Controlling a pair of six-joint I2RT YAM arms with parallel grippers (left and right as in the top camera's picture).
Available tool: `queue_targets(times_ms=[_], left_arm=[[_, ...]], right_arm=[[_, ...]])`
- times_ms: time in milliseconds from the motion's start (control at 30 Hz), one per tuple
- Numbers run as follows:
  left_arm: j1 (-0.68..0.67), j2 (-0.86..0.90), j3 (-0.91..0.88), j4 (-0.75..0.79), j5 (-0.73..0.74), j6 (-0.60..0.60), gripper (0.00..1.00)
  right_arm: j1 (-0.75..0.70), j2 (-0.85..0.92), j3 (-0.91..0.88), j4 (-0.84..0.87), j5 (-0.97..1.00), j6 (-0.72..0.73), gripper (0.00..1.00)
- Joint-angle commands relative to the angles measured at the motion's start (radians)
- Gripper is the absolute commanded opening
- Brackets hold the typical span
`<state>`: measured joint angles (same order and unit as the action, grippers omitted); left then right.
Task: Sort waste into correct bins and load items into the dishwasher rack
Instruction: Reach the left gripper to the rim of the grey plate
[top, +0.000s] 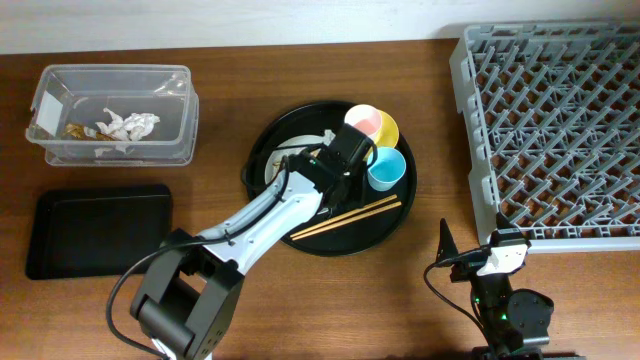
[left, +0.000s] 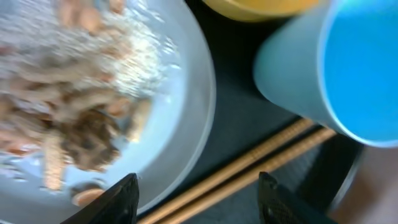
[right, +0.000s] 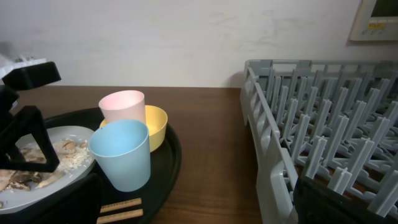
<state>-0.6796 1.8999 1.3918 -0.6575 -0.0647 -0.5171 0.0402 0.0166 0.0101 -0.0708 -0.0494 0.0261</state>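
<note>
The grey-green plate (top: 285, 150) with beige-brown food scraps (left: 68, 124) lies on the round black tray. The yellow bowl (top: 388, 128), pink cup (top: 363, 121), light blue cup (top: 386, 170) and wooden chopsticks (top: 350, 215) are on that tray too. My left gripper (left: 196, 199) is open and empty, low over the plate's rim (left: 199, 93) and the chopsticks (left: 249, 165). My right gripper (right: 199, 211) is open and empty between tray and rack (top: 560, 130). The napkin (top: 128, 125) and the gold-brown wrapper (top: 75, 130) lie in the clear tub (top: 115, 72). The flat black tray (top: 100, 230) holds nothing.
The round black tray (top: 340, 248) sits mid-table under my left arm. The rack (right: 323, 124) fills the right side, its near wall close to my right gripper. Bare wooden table (right: 211, 137) shows between tray and rack.
</note>
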Motion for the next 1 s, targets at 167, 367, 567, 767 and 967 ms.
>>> queue_targets(times_ms=[167, 367, 567, 767, 967], left_arm=[[-0.023, 0.053, -0.004, 0.064, -0.083, -0.005, 0.6], [-0.035, 0.119, -0.004, 0.127, -0.084, -0.006, 0.6], [-0.038, 0.143, -0.004, 0.147, -0.121, -0.005, 0.6], [-0.038, 0.15, -0.004, 0.149, -0.142, -0.005, 0.59], [-0.045, 0.154, -0.004, 0.15, -0.147, -0.005, 0.55]], right_arm=[[0.005, -0.004, -0.005, -0.005, 0.006, 0.007, 0.98], [0.005, -0.004, -0.005, -0.005, 0.006, 0.007, 0.98], [0.005, -0.004, -0.005, -0.005, 0.006, 0.007, 0.98], [0.005, -0.004, -0.005, -0.005, 0.006, 0.007, 0.98], [0.005, -0.004, -0.005, -0.005, 0.006, 0.007, 0.98]])
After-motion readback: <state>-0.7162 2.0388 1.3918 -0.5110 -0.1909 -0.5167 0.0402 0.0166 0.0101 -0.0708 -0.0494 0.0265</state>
